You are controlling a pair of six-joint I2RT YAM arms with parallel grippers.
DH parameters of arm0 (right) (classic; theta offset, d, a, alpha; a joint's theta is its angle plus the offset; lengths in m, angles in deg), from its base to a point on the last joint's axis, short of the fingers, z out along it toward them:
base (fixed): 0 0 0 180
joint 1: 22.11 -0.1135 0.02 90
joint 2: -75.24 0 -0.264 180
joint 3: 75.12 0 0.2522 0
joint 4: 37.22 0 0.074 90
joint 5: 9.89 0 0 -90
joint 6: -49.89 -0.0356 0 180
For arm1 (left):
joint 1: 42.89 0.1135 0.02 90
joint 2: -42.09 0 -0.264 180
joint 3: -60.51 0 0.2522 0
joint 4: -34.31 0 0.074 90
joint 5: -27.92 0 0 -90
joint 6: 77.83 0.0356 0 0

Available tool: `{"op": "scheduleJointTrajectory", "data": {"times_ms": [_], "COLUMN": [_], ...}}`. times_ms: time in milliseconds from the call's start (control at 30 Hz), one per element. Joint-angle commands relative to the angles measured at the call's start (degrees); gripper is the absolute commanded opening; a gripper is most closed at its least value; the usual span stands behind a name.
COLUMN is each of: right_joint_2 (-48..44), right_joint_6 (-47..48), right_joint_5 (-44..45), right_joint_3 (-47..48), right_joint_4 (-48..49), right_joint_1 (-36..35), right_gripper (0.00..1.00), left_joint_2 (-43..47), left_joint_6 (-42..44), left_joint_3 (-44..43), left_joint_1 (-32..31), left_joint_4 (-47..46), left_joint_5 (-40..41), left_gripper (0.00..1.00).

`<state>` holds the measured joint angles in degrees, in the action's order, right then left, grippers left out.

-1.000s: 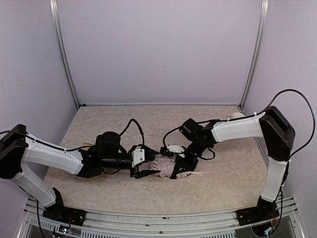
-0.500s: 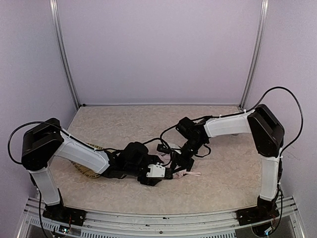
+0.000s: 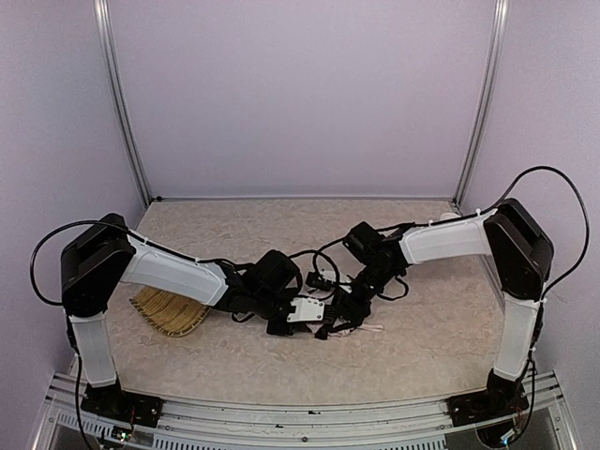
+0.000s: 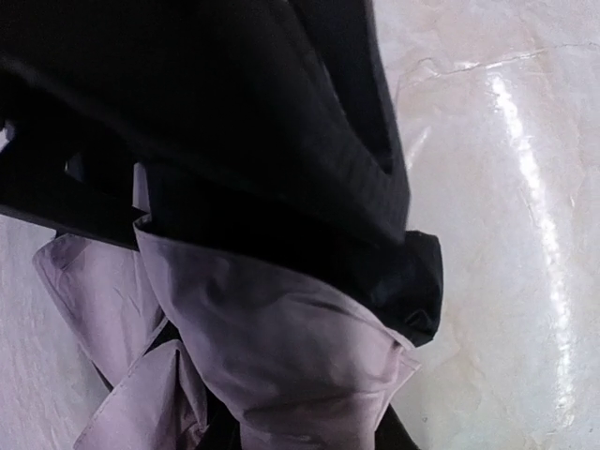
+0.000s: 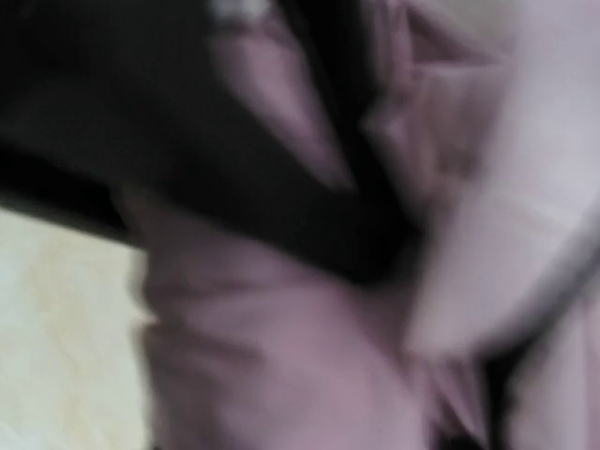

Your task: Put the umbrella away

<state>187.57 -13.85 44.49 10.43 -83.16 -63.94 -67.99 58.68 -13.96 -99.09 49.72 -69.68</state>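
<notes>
The umbrella (image 3: 364,328) lies crumpled on the table at centre, almost wholly covered by both grippers in the top view; only a pale pink sliver sticks out to the right. My left gripper (image 3: 322,322) reaches in from the left. In the left wrist view, pink canopy (image 4: 281,337) with black lining (image 4: 281,141) bulges between the dark fingertips of the left gripper (image 4: 309,427), which are closed in on it. My right gripper (image 3: 345,306) presses onto the umbrella from the right. Its wrist view is a blur of pink fabric (image 5: 281,356) and black folds, and its fingers do not show.
A woven straw tray (image 3: 167,310) lies on the table at the left, partly under the left arm. Black cables loop above both wrists. Bare beige tabletop (image 3: 431,328) stretches to the right, and the enclosure walls stand close on all sides.
My left arm has come down onto the umbrella, uncovering the straw tray, and its jaws have closed into the fabric. The right gripper has stayed at the umbrella.
</notes>
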Motion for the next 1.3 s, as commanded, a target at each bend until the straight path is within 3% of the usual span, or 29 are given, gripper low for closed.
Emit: {"op": "scheduleJointTrajectory", "data": {"times_ms": [0, 433, 600, 667, 833, 967, 1267], "right_joint_2": [-7.91, -38.06, -42.94, -43.78, -39.43, -30.93, -16.23], "right_joint_6": [-3.93, -7.34, -8.68, -6.64, 10.40, 15.97, 21.01], "right_joint_5": [6.47, 18.56, 19.24, 22.63, 40.95, 44.31, 53.70], "right_joint_3": [-5.66, -30.51, -34.27, -35.44, -36.65, -33.39, -29.69], "right_joint_4": [4.89, 25.57, 32.12, 35.36, 39.78, 36.59, 41.82], "right_joint_1": [1.74, 1.31, 0.49, -3.08, -17.48, -18.50, -18.59], "right_gripper": [0.72, 0.75, 0.72, 0.70, 0.74, 0.76, 0.75], "left_joint_2": [-6.76, -20.93, -23.36, -24.47, -26.91, -27.74, -29.39], "left_joint_6": [-5.49, -11.67, -11.33, -11.37, -11.37, -11.28, -8.86], "left_joint_3": [-3.73, -18.78, -20.95, -22.01, -24.34, -25.07, -26.04], "left_joint_1": [1.85, 6.52, 7.41, 8.13, 8.52, 8.91, 9.01], "left_joint_4": [18.75, 40.13, 43.55, 45.18, 49.30, 51.02, 55.06], "left_joint_5": [-5.42, -19.85, -25.23, -27.85, -28.77, -30.39, -33.28], "left_gripper": [0.19, 0.18, 0.18, 0.18, 0.17, 0.17, 0.17]}}
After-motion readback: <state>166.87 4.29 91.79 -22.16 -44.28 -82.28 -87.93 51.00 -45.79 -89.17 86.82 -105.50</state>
